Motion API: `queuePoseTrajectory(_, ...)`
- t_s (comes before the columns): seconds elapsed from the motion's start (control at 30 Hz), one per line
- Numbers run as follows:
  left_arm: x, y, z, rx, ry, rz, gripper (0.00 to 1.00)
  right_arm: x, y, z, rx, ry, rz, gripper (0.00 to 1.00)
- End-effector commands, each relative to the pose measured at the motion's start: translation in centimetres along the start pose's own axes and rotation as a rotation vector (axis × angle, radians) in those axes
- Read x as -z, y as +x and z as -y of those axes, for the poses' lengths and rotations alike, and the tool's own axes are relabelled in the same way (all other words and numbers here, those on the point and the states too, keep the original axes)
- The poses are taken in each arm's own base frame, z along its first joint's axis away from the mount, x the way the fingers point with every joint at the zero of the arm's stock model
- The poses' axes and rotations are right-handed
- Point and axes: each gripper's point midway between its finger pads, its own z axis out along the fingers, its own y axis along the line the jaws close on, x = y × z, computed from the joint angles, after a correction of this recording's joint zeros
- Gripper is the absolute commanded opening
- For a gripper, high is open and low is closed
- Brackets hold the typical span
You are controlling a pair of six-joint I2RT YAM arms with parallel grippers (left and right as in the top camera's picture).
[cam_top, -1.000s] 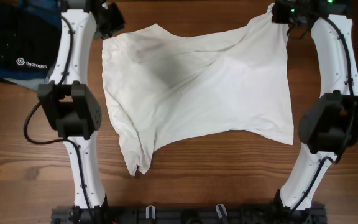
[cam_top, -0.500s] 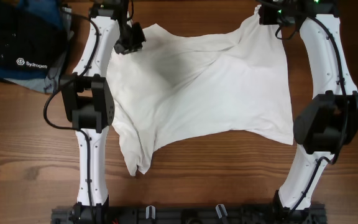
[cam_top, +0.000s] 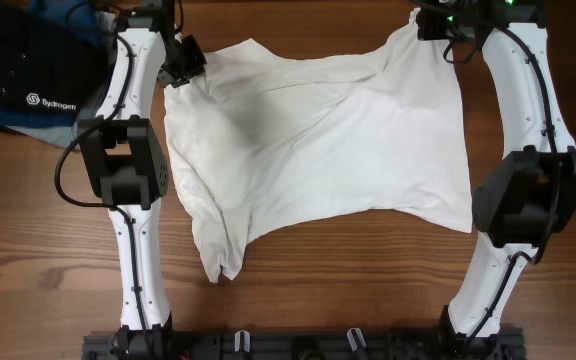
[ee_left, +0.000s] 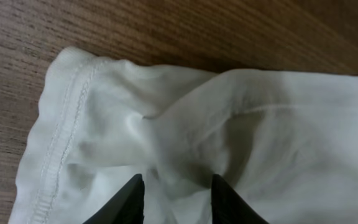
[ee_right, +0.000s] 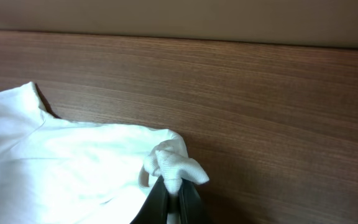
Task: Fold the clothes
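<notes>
The clothes [cam_top: 318, 140], one large white wrinkled garment, lie spread across the wooden table in the overhead view. My left gripper [cam_top: 183, 68] is down at the garment's far left corner. In the left wrist view its fingers [ee_left: 178, 186] stand apart, open, with a raised fold of the white cloth [ee_left: 260, 143] between and under them, beside the stitched hem. My right gripper [cam_top: 438, 25] is at the far right corner. In the right wrist view it [ee_right: 171, 184] is shut on a bunched tip of the clothes [ee_right: 174, 160], lifted high off the wood.
A dark blue-black folded stack with a white "Sydrogen" logo [cam_top: 23, 60] lies at the far left, just beyond the left arm. The black base rail [cam_top: 298, 345] runs along the near edge. Bare wood shows in front of the garment.
The left gripper swung in over the garment's far left corner, then shifted back left to the corner's edge, and came down with its jaws part open. The right gripper keeps its hold.
</notes>
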Motion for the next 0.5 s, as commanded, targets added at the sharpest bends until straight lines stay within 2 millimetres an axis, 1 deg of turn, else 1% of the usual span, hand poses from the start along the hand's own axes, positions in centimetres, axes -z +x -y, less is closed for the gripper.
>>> queuePoseTrajectory(0.0,-0.1,-0.4,0.8,-0.015,0.011,0.027,0.34,1.3,-1.2,-0.4,0.022,-0.012,0.037,0.04)
queuePoseTrajectory(0.27,-0.2,-0.6,2.9,-0.053,0.041,0.064,0.32,1.3,-1.2,-0.4,0.040,-0.011,0.039,0.04)
queuePoseTrajectory(0.37,-0.3,-0.6,3.4,-0.061,0.047,0.071,0.32,1.3,-1.2,-0.4,0.040,-0.011,0.039,0.04)
queuePoseTrajectory(0.47,-0.3,-0.7,3.4,-0.060,0.049,0.073,0.31,1.3,-1.2,-0.4,0.041,-0.011,0.039,0.04)
